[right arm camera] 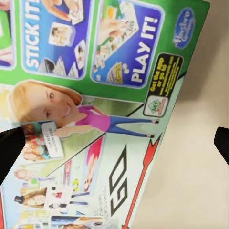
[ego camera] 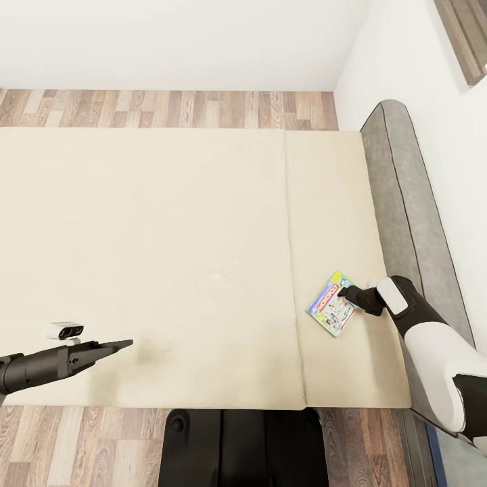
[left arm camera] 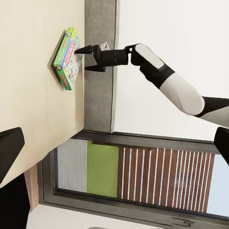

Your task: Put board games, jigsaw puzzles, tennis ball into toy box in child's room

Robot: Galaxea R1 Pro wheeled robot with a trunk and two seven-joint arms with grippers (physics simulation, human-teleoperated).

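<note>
Our right claw (ego camera: 343,293) reaches over the board game (ego camera: 331,304), a white box with a green border lying flat on the bed (ego camera: 169,257) near the grey headboard (ego camera: 406,223); its fingers (right arm camera: 10,152) stand apart on either side of the lid, released, gripping nothing. The right wrist view reads the lid's print, "PLAY IT!" and "GO". The left wrist view shows a window (left arm camera: 138,183) with slats. Our left claw (ego camera: 122,346) hangs over the mattress's near edge, well apart; we cannot tell whether it is clenched. Wood-plank floor (ego camera: 169,108) lies beyond the bed.
</note>
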